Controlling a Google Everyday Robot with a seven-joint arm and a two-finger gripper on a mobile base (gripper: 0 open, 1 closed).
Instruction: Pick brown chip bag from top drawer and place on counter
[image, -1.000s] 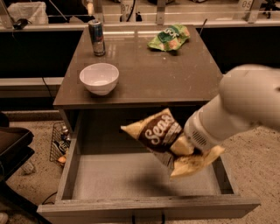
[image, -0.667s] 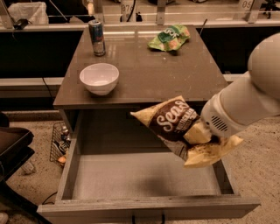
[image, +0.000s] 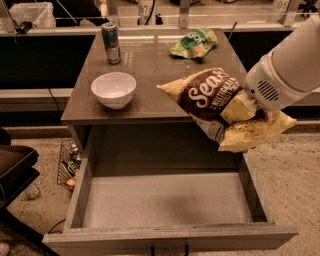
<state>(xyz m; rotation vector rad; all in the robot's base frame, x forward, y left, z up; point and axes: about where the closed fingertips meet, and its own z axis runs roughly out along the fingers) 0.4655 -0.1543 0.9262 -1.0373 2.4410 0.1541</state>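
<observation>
My gripper (image: 240, 114) is shut on the brown chip bag (image: 210, 97), dark brown with white script and pale yellow ends. It holds the bag in the air over the front right edge of the counter (image: 150, 65), above the drawer's back right. The top drawer (image: 165, 200) is pulled open below, its pale-grey floor bare. My white arm reaches in from the right.
On the counter stand a white bowl (image: 114, 89) at front left, a drink can (image: 111, 43) at back left and a green chip bag (image: 194, 43) at back right. A wire basket (image: 67, 162) sits on the floor left of the drawer.
My gripper has lifted the brown chip bag up out of the drawer and carried it up and to the right, to counter height.
</observation>
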